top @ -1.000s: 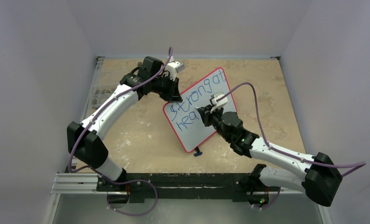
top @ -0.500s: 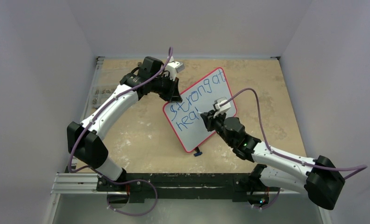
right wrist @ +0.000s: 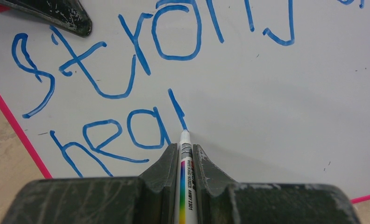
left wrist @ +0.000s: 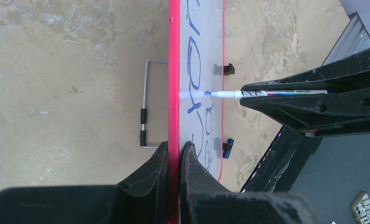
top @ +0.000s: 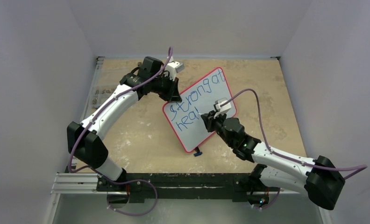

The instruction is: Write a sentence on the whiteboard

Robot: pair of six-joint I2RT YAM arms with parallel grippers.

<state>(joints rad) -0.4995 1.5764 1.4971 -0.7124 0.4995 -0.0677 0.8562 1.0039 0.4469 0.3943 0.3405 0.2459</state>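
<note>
Two tools, both clamped tight: left tool on the red-pink frame of the glossy white whiteboard, mid table; right tool on a white marker, tip touching the blue handwritten sentence. First line's end cut off in the right wrist view.

rectangular white whiteboard: glossy, smooth face; red-pink frame, smooth plastic. tan mottled table top: matt, rough, worn. thin grey wire stand, at 9 o'clock of the frame: bare metal. black right gripper fingers: matt plastic, scuffed.
</note>
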